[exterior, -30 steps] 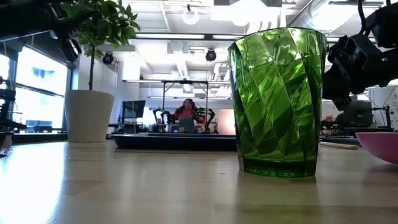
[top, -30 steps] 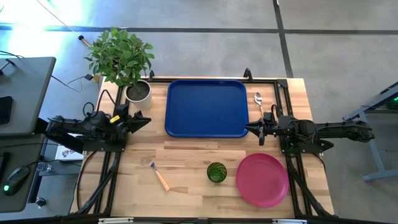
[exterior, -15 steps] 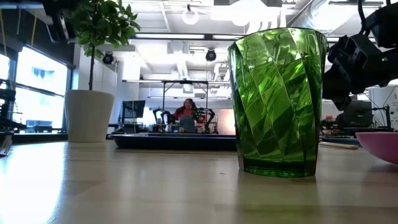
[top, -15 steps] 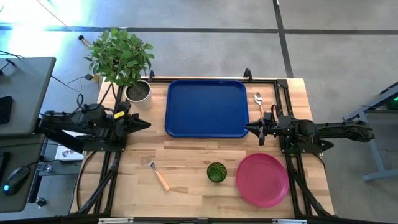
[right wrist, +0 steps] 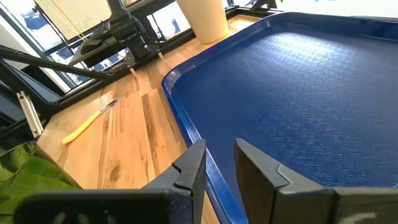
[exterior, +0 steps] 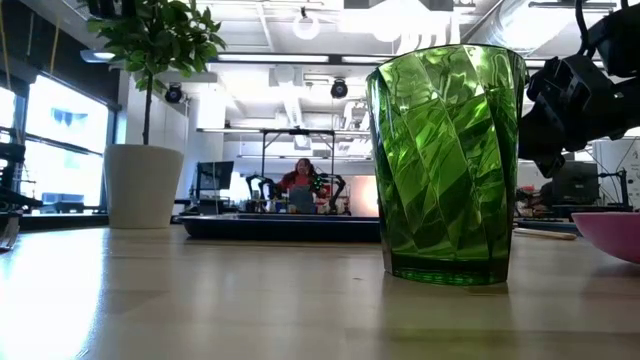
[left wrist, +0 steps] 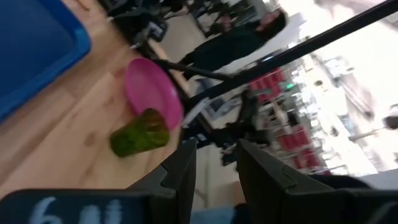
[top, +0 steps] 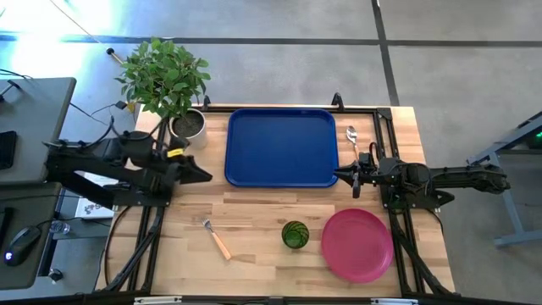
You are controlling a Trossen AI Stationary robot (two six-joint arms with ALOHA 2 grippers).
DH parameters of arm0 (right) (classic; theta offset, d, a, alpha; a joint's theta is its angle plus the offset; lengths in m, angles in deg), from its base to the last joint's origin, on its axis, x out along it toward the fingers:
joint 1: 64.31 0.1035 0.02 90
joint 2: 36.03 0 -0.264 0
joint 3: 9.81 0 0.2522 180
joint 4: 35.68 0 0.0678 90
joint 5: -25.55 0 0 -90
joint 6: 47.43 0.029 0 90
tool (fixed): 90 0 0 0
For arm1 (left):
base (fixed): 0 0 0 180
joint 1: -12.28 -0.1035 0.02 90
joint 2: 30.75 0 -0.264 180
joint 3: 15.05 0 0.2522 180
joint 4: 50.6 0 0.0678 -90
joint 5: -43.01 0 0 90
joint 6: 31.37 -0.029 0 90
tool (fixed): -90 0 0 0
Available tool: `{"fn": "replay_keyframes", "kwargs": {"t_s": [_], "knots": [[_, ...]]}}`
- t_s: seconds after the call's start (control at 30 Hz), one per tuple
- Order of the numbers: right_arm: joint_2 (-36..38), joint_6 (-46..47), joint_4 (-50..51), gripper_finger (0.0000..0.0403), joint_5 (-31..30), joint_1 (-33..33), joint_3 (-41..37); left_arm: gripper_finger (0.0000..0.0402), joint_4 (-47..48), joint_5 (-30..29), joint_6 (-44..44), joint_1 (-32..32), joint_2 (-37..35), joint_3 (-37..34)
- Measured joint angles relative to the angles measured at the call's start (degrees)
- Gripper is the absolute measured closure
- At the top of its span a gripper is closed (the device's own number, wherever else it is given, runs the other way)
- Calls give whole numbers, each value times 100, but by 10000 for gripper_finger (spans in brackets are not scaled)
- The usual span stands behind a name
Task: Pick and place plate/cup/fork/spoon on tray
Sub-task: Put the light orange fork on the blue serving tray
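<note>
The dark blue tray (top: 281,146) lies at the far middle of the table. The pink plate (top: 356,246) sits near the front right, with the green cup (top: 295,235) upright to its left. The fork (top: 217,239) lies flat further left. The spoon (top: 352,135) lies just right of the tray. My left gripper (top: 203,175) hovers left of the tray, open and holding nothing (left wrist: 214,165). My right gripper (top: 343,176) waits at the tray's near right corner, open and holding nothing (right wrist: 217,165).
A potted plant (top: 174,93) in a pale pot (exterior: 143,185) stands at the far left corner, just beyond my left arm. Bare wood lies between the tray's near rim (right wrist: 186,124) and the fork, cup and plate.
My left arm has risen, leaving the top of the low view. Its gripper has tipped up toward level and drifted a little toward the tray and the near edge. Its finger gap looks unchanged.
</note>
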Motion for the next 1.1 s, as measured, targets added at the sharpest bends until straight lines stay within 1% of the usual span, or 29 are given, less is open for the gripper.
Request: {"fn": "replay_keyframes", "kwargs": {"t_s": [0.1, 0.27, 0.33, 0.4, 0.53, 0.77, 0.97, 1.1], "knots": [[0, 277, -8, 327, -2, 0, 1, 296, 41, -126, -298, 0, 327, 167], [0, 674, -15, 327, -2, 0, 2, 296, 110, -89, -622, 80, 822, 437], [0, 747, -15, 327, -2, 0, 2, 296, 276, -75, -601, 235, 1010, 575], [0, 748, -17, 327, -1, 0, 2, 296, 520, -117, -373, 432, 1176, 717], [0, 750, -20, 327, 0, 0, 2, 296, 968, -273, 463, 856, 1493, 986], [0, 804, -9, 327, -1, -1, 2, 296, 1467, -304, 2494, 1571, 2018, 1282], [0, 1305, -4, 327, 0, -1, 2, 296, 1855, -304, 4135, 2149, 2412, 1310], [0, 1567, -4, 327, 0, -2, 2, 296, 1971, -311, 4878, 2458, 2616, 1310]]}}
